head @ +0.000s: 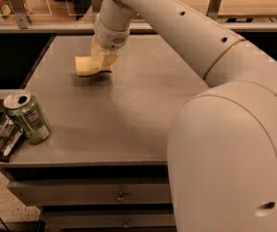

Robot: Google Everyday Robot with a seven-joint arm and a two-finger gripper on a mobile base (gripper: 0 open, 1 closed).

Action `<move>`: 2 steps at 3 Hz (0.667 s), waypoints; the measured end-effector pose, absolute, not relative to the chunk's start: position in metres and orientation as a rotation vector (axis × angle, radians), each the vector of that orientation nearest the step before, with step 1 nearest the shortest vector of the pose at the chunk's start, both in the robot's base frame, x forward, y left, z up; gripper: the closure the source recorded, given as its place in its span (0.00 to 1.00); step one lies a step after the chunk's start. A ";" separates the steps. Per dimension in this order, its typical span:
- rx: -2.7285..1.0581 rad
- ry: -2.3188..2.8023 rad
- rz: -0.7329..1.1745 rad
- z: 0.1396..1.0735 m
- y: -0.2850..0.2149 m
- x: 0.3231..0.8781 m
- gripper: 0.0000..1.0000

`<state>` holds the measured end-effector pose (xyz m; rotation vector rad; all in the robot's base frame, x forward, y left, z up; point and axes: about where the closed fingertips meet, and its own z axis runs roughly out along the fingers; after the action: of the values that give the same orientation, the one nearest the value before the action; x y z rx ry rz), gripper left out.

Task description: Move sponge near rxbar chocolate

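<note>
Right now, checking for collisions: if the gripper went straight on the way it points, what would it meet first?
The gripper points down over the far part of the table, shut on the sponge. Going straight on, it would probably press the sponge onto the table first; its fingers are a few centimetres above the table.

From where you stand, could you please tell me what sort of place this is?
Probably a robot test area in an office: a grey drawer cabinet, glass railing behind, gripper holding the sponge over its far side.
</note>
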<state>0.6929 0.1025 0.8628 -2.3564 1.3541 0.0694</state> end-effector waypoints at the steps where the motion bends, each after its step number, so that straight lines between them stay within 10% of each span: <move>1: -2.424 1.122 0.040 0.878 0.130 0.669 1.00; 2: -2.515 0.860 0.024 0.877 0.164 0.639 1.00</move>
<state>0.6387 0.1645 0.8774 -2.5149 0.8597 0.0241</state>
